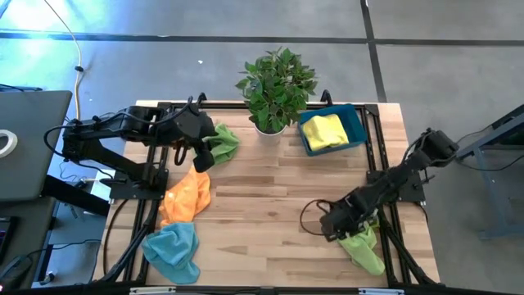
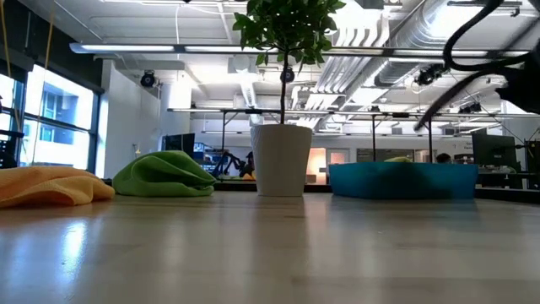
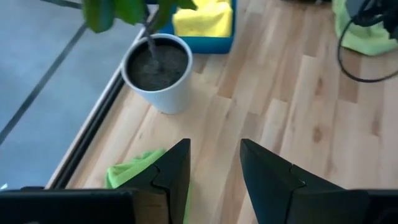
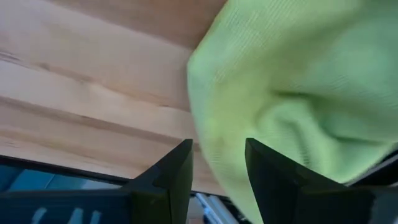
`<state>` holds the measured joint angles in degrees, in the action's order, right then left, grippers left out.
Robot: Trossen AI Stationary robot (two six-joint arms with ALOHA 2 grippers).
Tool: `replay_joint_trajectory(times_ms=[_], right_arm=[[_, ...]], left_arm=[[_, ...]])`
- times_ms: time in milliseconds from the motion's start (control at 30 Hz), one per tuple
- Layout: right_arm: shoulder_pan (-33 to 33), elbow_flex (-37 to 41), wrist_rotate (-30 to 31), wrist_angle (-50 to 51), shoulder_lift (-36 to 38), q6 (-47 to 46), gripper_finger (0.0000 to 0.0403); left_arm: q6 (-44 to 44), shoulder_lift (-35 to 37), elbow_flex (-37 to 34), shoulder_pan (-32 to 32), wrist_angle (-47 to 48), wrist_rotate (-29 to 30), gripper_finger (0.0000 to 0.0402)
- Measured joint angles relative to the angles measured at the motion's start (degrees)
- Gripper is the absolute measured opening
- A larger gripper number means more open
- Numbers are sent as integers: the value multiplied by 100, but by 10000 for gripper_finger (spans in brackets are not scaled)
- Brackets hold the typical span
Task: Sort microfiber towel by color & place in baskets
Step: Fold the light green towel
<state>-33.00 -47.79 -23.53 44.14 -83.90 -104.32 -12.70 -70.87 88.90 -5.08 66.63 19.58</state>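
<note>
Basket (image 1: pixel 357 124) holds yellow towel (image 1: pixel 324 131) — plant pot (image 1: pixel 270 127) beside.

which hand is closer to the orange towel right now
Left. The left hand hovers just past the orange towel's far end, beside the green towel. The right hand is across the table, by the lime towel at the right edge.

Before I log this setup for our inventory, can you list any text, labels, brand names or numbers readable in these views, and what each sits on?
No readable text in any view.
White plant pot: plain, no label.
Blue basket: no marking visible.
Towels, for example the orange towel: no tags showing.
Room behind the table in the low view: screens and fittings too small and blurred to read.
</note>
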Motion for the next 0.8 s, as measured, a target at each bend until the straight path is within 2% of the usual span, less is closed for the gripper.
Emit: replay_joint_trajectory(times_ms=[367,600,800], right_arm=[[-129,-2,39,-337,-537,-333,137],[44,-2,58,-920,-1092,85,137],[262,-34,-118,-1808,-1462,419,137]], left_arm=[[394,0,0,149,0,-251,131],[383,0,0,372,-2,-252,131],[273,0,0,588,0,-252,131]])
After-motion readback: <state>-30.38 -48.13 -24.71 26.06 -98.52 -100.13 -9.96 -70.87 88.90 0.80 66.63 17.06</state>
